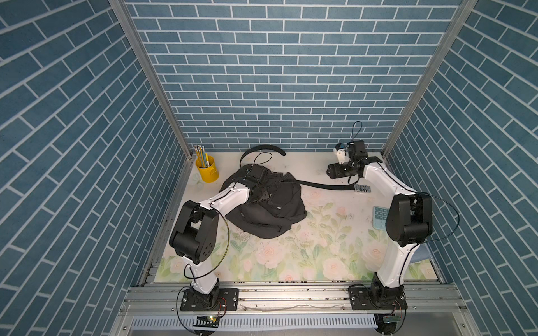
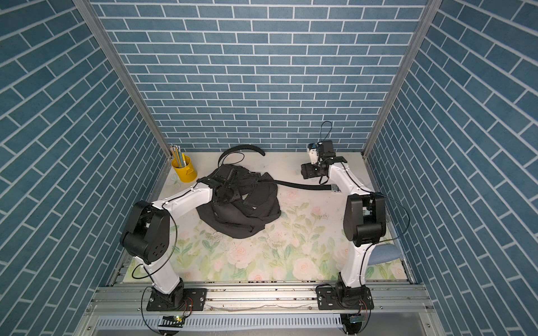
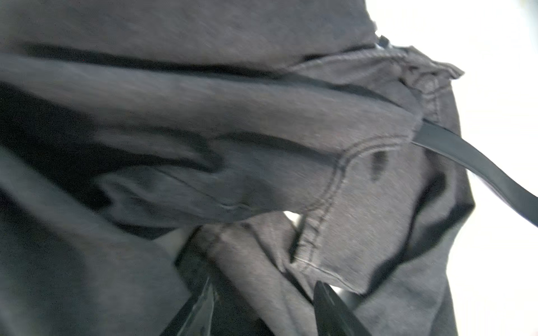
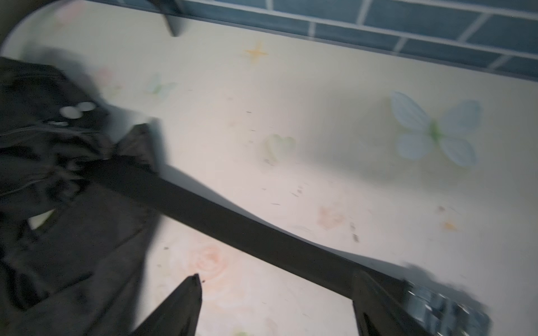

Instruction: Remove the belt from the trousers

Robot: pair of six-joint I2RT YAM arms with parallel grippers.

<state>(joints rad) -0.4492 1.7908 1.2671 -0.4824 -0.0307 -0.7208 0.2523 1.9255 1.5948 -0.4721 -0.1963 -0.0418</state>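
The left pincer (image 3: 262,283) is open over the charcoal fabric, apparently to grip it so the heap will not slide while the belt (image 1: 326,185) is drawn out. The strap emerges from the fabric and runs across the floral desk (image 1: 291,256) to its silver buckle (image 1: 362,188), which lies flat. The belt's other end arcs behind the heap. Raised near the buckle end, the right pincer (image 4: 276,275) hangs with jaws spread wide, holding nothing, seemingly placed to take hold of the strap and pull.
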